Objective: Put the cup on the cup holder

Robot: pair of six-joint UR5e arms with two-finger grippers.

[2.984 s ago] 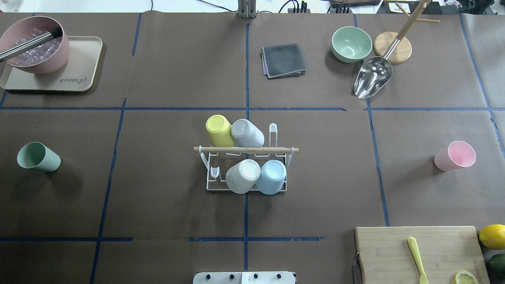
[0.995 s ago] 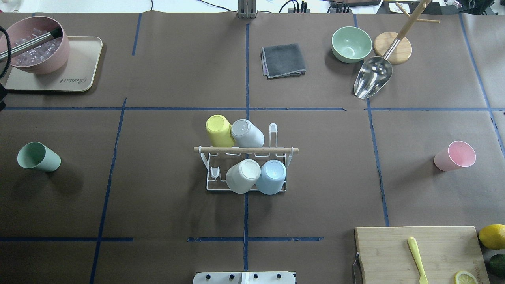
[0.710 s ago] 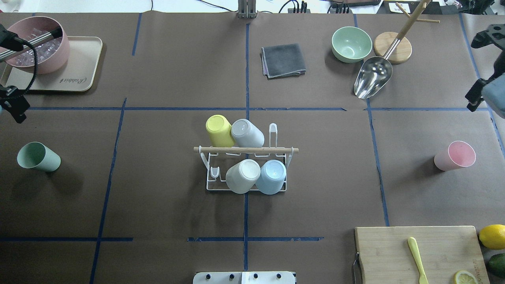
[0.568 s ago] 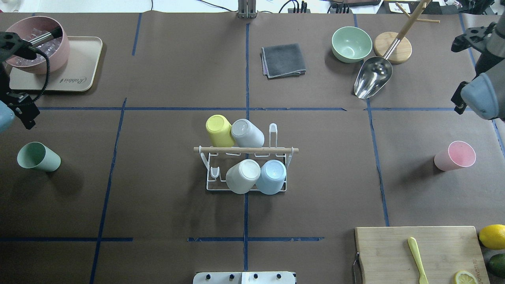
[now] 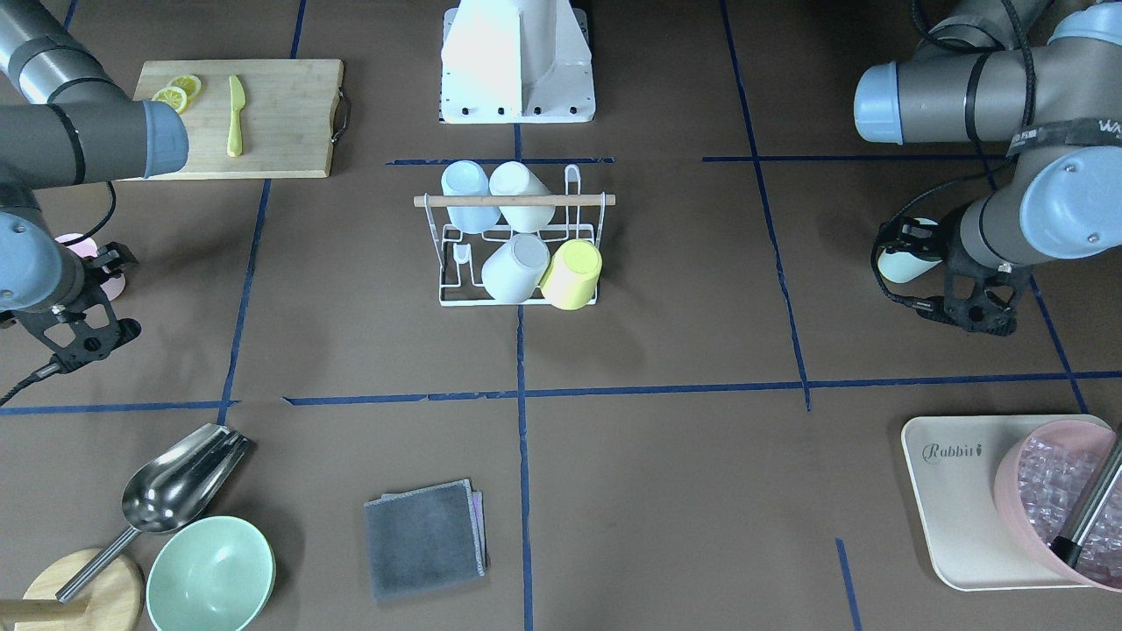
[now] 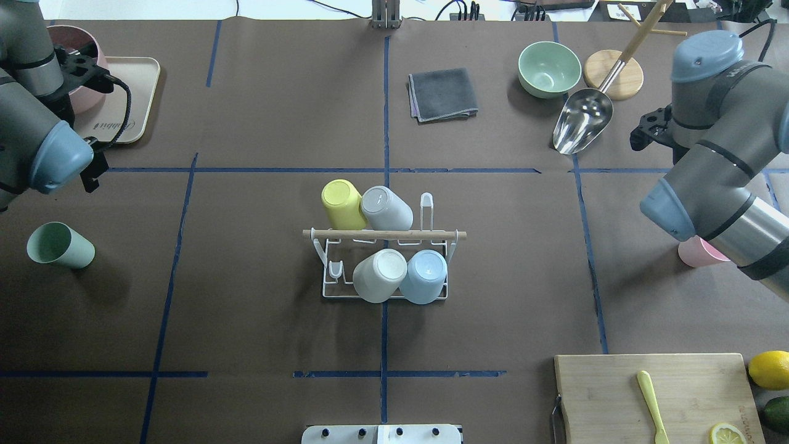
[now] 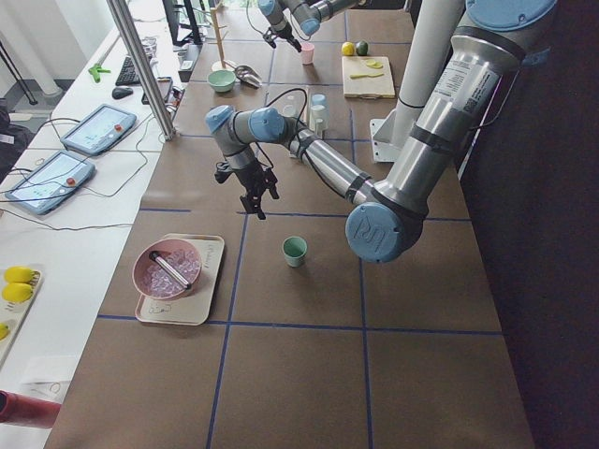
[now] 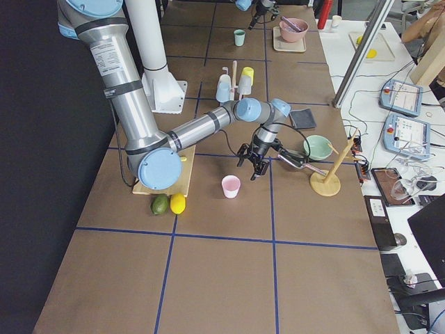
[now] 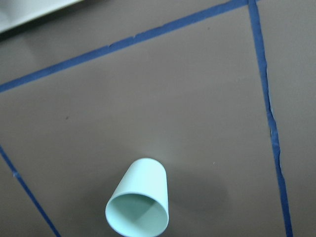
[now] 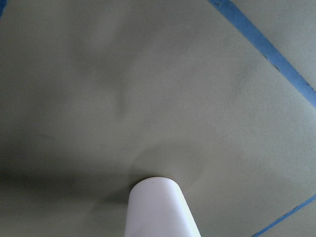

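The cup holder point(image 6: 382, 235) is a white wire rack with a wooden rod, at the table's middle, also in the front view point(image 5: 517, 202). It carries yellow, grey, white and blue cups upside down. A green cup point(image 6: 60, 245) stands at the left, also in the left wrist view point(image 9: 139, 205). A pink cup point(image 6: 696, 254) stands at the right, half hidden under my right arm, and shows in the right wrist view point(image 10: 160, 210). My left gripper point(image 5: 969, 315) hovers open beside the green cup point(image 5: 903, 261). My right gripper point(image 5: 74, 337) hovers open near the pink cup point(image 8: 231, 186).
A beige tray point(image 6: 132, 92) with a pink bowl of ice sits far left. A grey cloth point(image 6: 442, 94), a green bowl point(image 6: 548, 68), a metal scoop point(image 6: 582, 126) and a wooden stand point(image 6: 613, 74) lie at the back. A cutting board point(image 6: 616, 394) lies near right.
Both arms have swung in from the table's sides. The left arm now hangs beyond the green cup, and the right arm covers part of the pink cup. Cups and rack have not moved.
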